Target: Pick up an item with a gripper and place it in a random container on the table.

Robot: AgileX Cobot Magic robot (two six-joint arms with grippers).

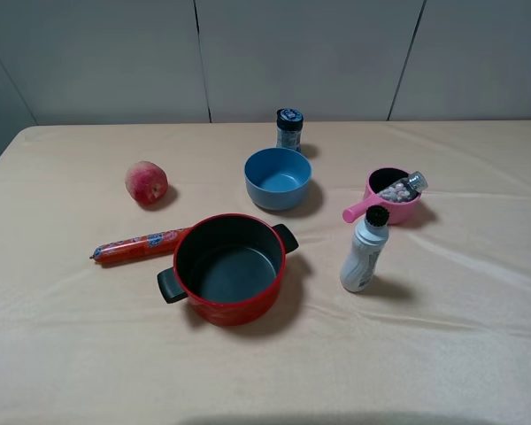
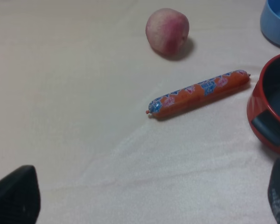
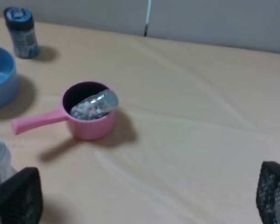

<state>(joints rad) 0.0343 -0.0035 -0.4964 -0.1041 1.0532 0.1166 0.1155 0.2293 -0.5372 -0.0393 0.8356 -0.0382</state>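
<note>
On my bench (image 1: 478,354), the bottle (image 1: 404,188) is lying tilted in the saucepan (image 1: 391,209) at right. The bowl (image 1: 277,178) is sitting left of it, the jar (image 1: 288,129) behind the bowl, the pot (image 1: 229,268) in front.

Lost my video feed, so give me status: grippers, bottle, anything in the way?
Right gripper open, empty, clear of the pan. Small bottle lies tilted in pink saucepan, cap over rim. White bottle stands beside the handle. Left open, empty.
</note>
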